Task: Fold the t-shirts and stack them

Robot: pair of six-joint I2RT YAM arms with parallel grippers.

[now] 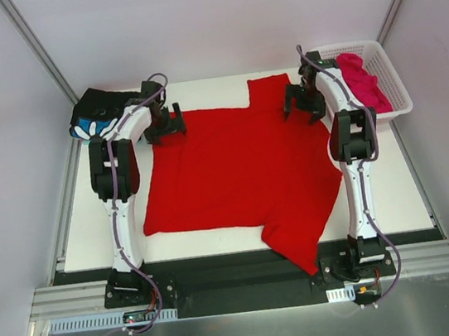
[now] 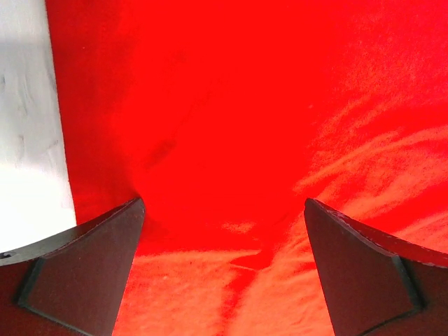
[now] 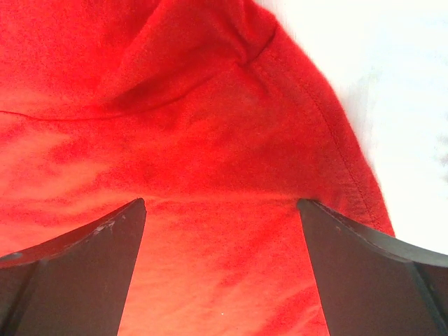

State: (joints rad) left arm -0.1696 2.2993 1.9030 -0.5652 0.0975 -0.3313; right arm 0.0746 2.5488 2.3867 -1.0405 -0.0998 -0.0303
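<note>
We see red t-shirt flat, long axis crosswise, sleeve end toward basket. Left gripper and right gripper both spread, empty.

The red shirt lies flat across the middle of the table, so the room above it is open. The black shirt fills the far left corner; the basket holding the pink shirt blocks the far right.
</note>
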